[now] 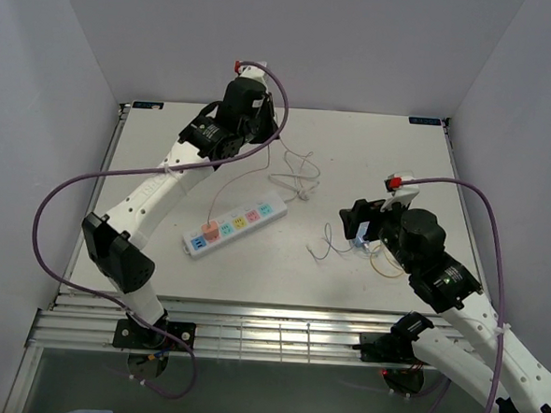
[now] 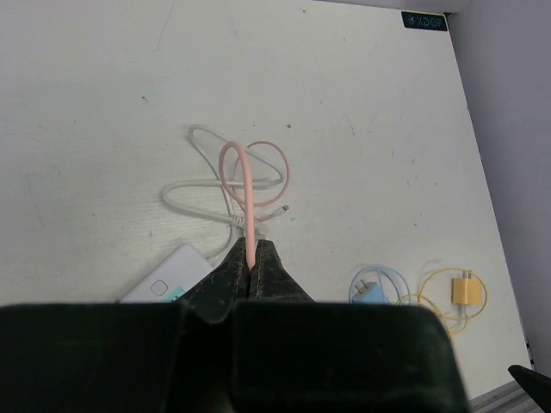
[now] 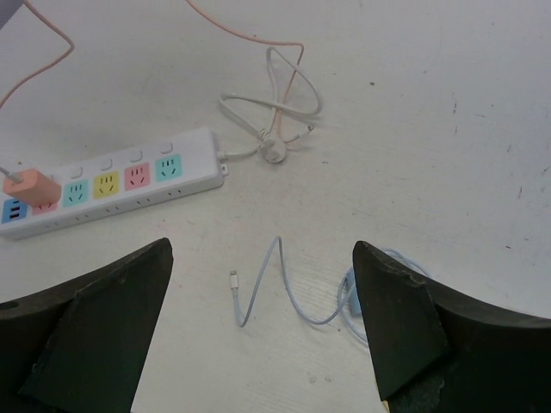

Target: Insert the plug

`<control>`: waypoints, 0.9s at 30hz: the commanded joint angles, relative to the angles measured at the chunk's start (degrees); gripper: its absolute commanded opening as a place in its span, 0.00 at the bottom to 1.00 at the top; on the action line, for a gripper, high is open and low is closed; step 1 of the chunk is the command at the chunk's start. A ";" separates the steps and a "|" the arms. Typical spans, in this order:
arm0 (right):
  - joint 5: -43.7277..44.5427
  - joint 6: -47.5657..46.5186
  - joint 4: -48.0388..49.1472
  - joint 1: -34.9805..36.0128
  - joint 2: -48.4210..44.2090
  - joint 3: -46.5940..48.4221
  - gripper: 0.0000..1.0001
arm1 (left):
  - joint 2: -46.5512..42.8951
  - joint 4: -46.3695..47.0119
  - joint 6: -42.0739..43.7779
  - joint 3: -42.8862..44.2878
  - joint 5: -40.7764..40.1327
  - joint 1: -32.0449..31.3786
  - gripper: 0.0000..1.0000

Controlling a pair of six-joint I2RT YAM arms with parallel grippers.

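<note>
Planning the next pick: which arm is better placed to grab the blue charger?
Right. The right gripper, open, hovers above the blue charger; the left gripper is shut on the pink cable, farther away.

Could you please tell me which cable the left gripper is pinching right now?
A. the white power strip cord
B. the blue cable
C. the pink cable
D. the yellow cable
C: in the left wrist view the left gripper is shut on the pink cable, which loops out ahead of its fingertips.
</note>
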 commanded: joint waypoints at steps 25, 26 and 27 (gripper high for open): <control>-3.44 -6.08 9.22 -0.21 3.10 -0.34 0.90 | -12.82 12.89 3.10 0.42 -32.40 -0.09 0.00; -3.79 -6.17 9.66 -0.21 4.25 -0.08 0.90 | -13.00 13.24 3.12 1.47 -33.28 -0.09 0.00; -5.10 -6.86 10.80 -0.21 5.48 0.01 0.90 | -13.52 14.20 4.68 2.18 -33.38 -0.09 0.00</control>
